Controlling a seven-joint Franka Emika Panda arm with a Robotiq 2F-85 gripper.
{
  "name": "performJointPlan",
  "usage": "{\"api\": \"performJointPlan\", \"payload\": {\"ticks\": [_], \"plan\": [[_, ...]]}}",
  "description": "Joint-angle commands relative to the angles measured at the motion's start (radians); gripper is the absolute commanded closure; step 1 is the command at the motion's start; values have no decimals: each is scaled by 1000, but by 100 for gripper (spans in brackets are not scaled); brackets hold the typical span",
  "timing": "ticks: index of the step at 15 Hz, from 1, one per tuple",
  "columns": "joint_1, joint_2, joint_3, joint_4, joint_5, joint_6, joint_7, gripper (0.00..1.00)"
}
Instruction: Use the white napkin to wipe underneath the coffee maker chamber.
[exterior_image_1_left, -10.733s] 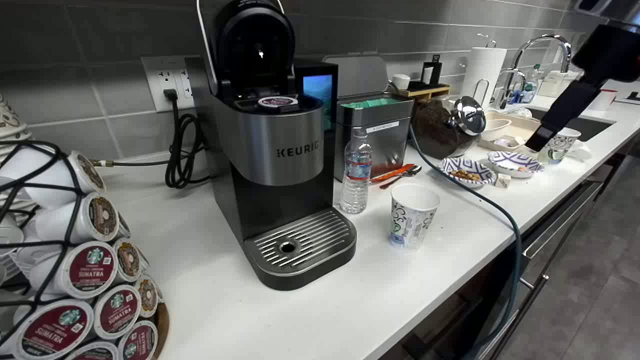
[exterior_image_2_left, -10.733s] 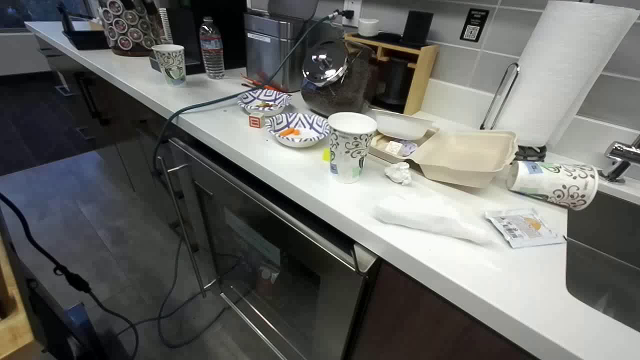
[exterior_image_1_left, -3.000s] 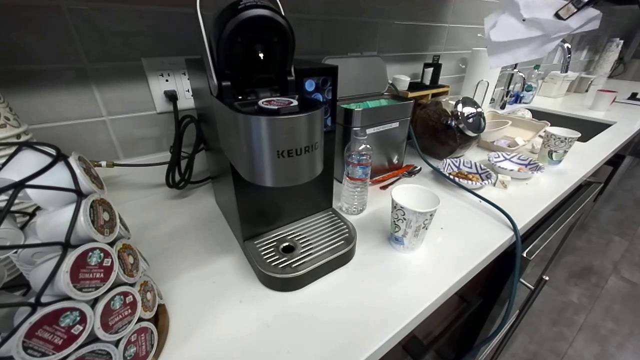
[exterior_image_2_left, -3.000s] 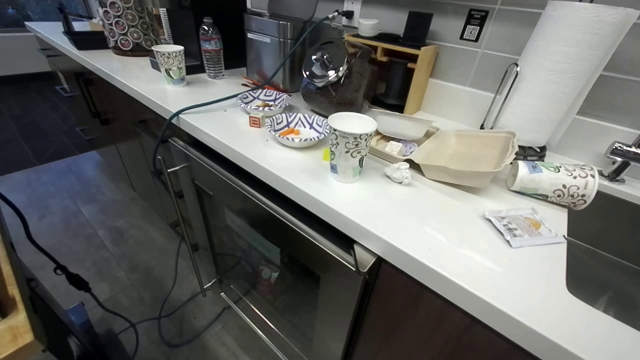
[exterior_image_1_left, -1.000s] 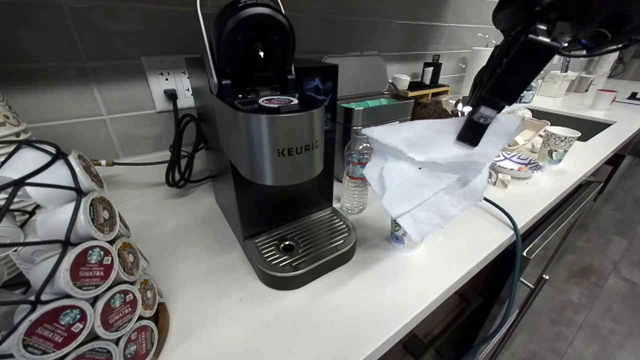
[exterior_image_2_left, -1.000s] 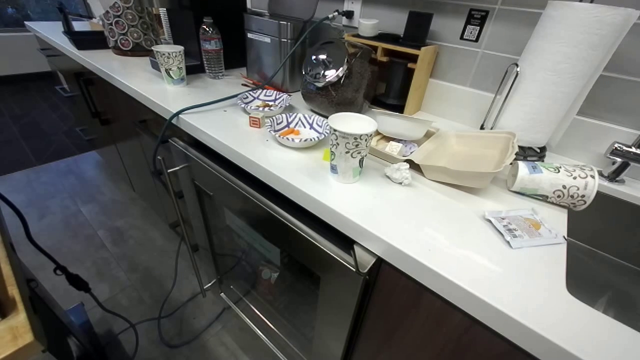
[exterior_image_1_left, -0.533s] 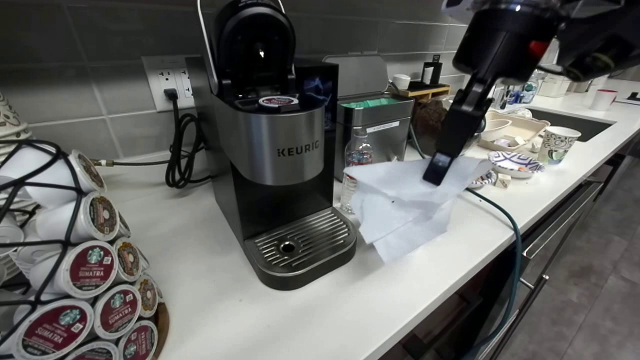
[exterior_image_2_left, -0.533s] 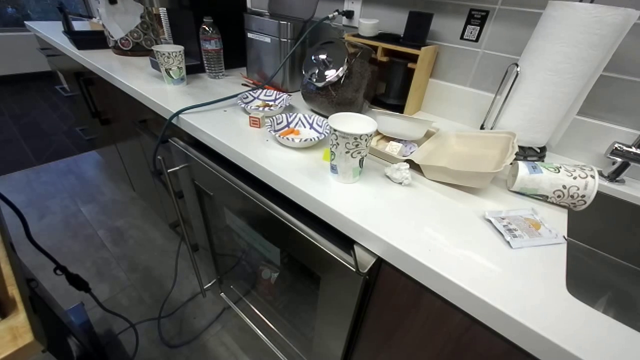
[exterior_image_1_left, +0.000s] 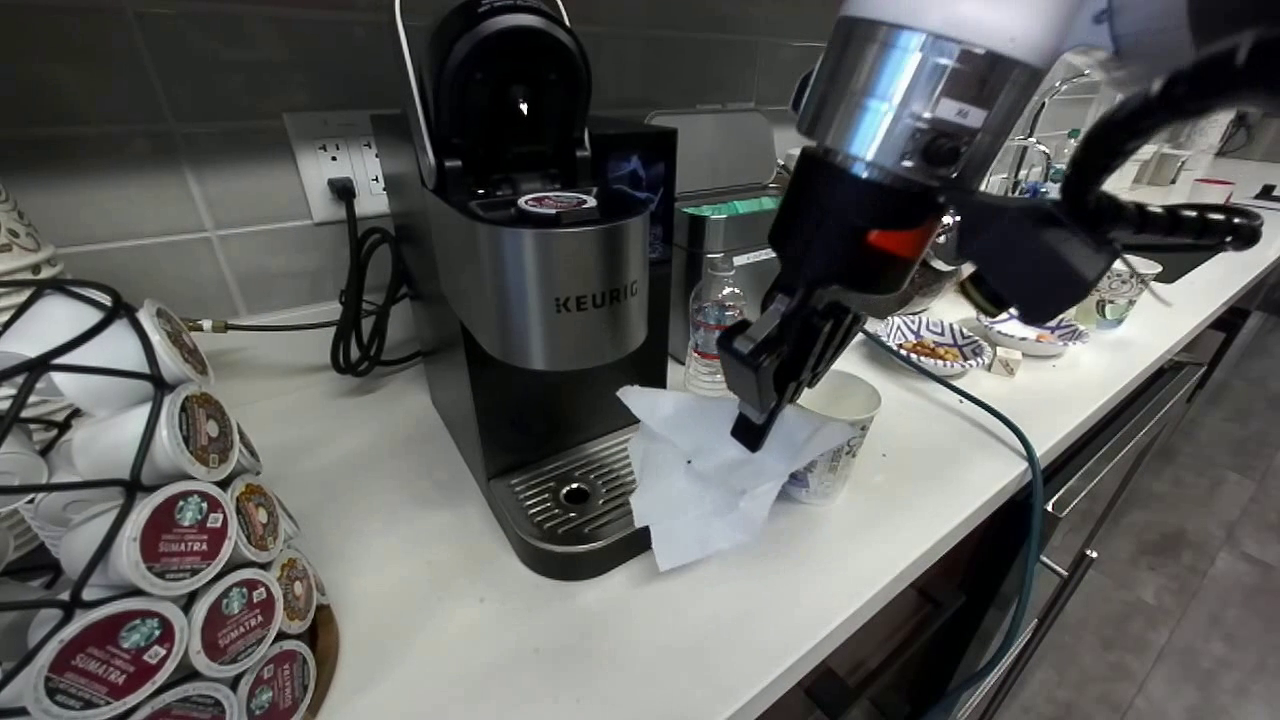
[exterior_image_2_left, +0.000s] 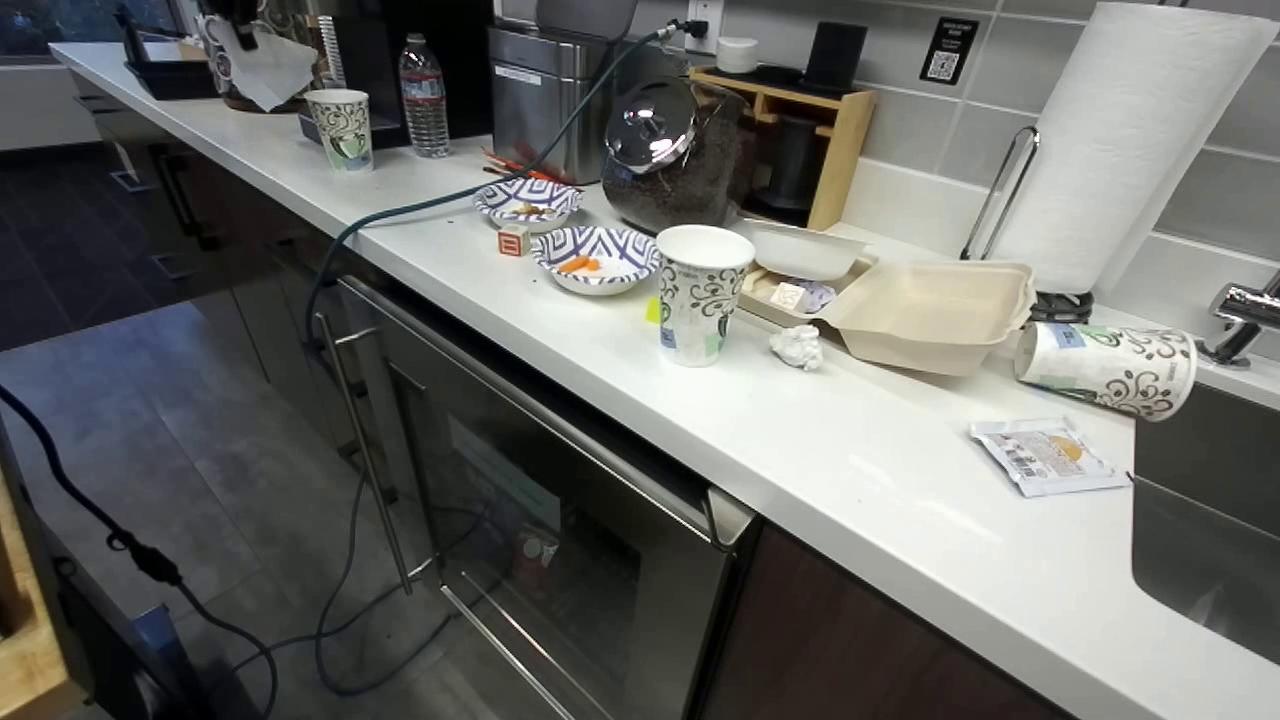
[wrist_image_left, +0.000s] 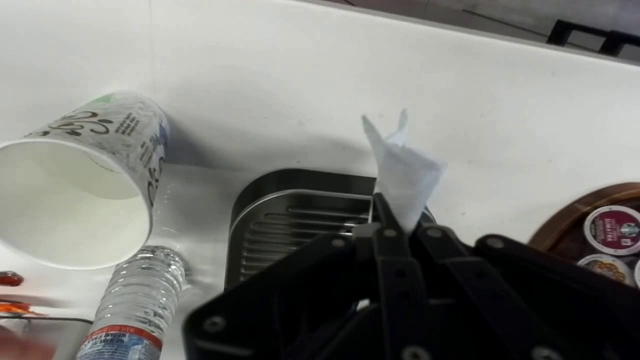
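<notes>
End effector (wrist_image_left: 404, 215) grips napkin (wrist_image_left: 408, 180); only an exterior view shows Keurig's lid (exterior_image_1_left: 508, 95).

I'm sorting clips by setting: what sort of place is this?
Probably a kitchen or break room, perhaps in an office: a Keurig coffee maker, a lot of coffee pods and a sink are all in view.
</notes>
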Motion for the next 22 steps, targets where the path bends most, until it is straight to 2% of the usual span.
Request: {"api": "performJointPlan", "payload": {"ticks": [1, 2, 4, 7, 11, 14, 17, 20, 22], "plan": [[71, 65, -60, 26, -147, 42, 184, 99], [82, 67, -68, 17, -172, 55, 211, 99], [66, 60, -55, 18, -121, 37, 148, 99], [68, 62, -56, 19, -121, 38, 147, 99], [113, 113, -109, 28, -258, 136, 290, 99], [172, 156, -195, 36, -436, 275, 463, 99], [229, 208, -274, 63, -578, 308, 619, 99], [238, 248, -284, 70, -622, 342, 684, 99], [239, 279, -277, 83, -619, 369, 679, 99]]}}
